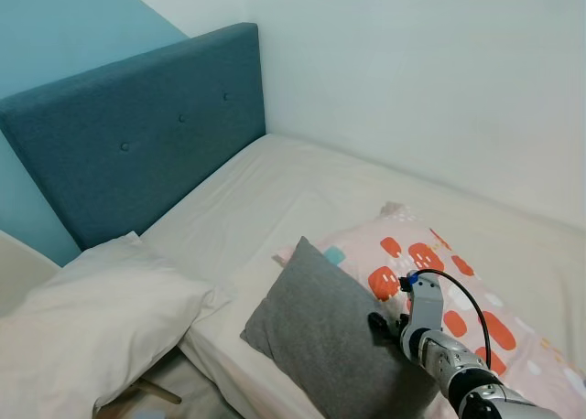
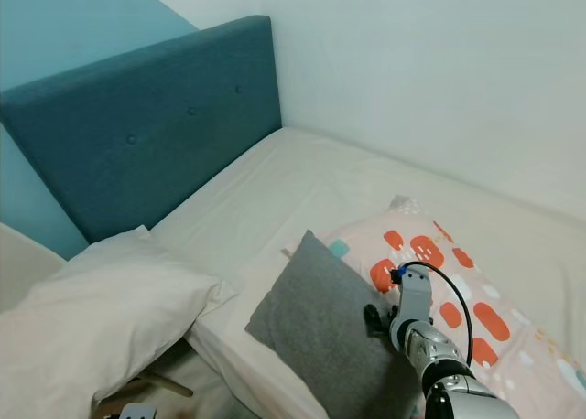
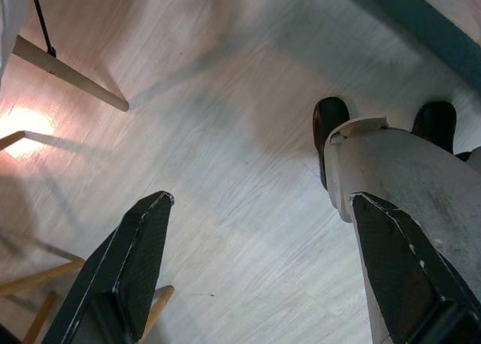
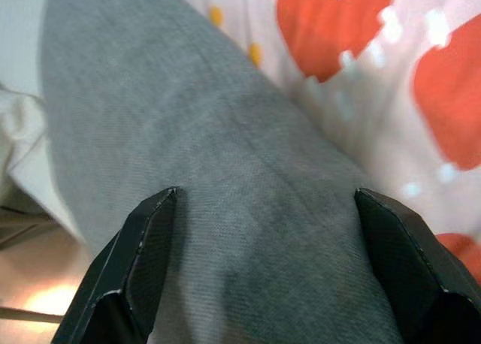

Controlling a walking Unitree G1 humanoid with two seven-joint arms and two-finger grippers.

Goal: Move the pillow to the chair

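Your right claw (image 4: 255, 269) stands wide open over the grey pillow (image 1: 325, 337), one finger on each side of its raised ridge, holding nothing yet; in the head views the right arm reaches in from the lower right and the claw sits at the pillow's near right edge. That pillow lies on the bed (image 1: 275, 190) at its near edge, tilted, leaning partly on a patterned pillow (image 1: 439, 282) with orange patches; a white pillow (image 1: 92, 318) lies on the chair beside the bed.

Your left claw (image 3: 255, 269) hangs idle, fingers spread and empty, over the wooden floor (image 3: 225, 134), with the robot's own leg and wooden legs, perhaps the chair's, nearby.

Expect the grey pillow to be light, soft and floppy; it should sag and fold rather than hold its shape, and the cloth may slip through a shallow pinch. Take it deep across the ridge or at a firm corner, bunching plenty of filling between the fingers; watch that you don't catch the patterned pillow beneath.
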